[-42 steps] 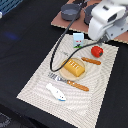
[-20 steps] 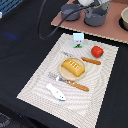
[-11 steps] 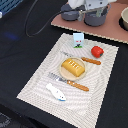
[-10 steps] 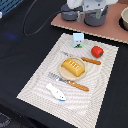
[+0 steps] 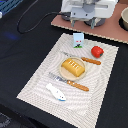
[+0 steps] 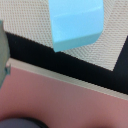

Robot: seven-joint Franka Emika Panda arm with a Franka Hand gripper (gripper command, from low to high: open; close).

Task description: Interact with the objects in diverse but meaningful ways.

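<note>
Striped placemat (image 5: 102,87), carton (image 5: 78,39) just below gripper (image 5: 82,23) (fingers unclear)

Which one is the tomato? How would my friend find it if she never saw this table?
Look for the pale striped placemat on the dark table. Go to its far corner on the exterior view's right, beside the orange-handled knife. The tomato sits there: the only round, bright red thing, unlike the golden bread loaf in the middle.

Pale woven cloth placemat (image 5: 102,87) with fine ribbed texture, glossy red plastic tomato (image 5: 97,51), smooth golden-yellow plastic bread loaf (image 5: 73,67), small light-blue paper-like carton (image 5: 78,39) near the placemat's far edge, matt pink board (image 6: 65,105)
</note>
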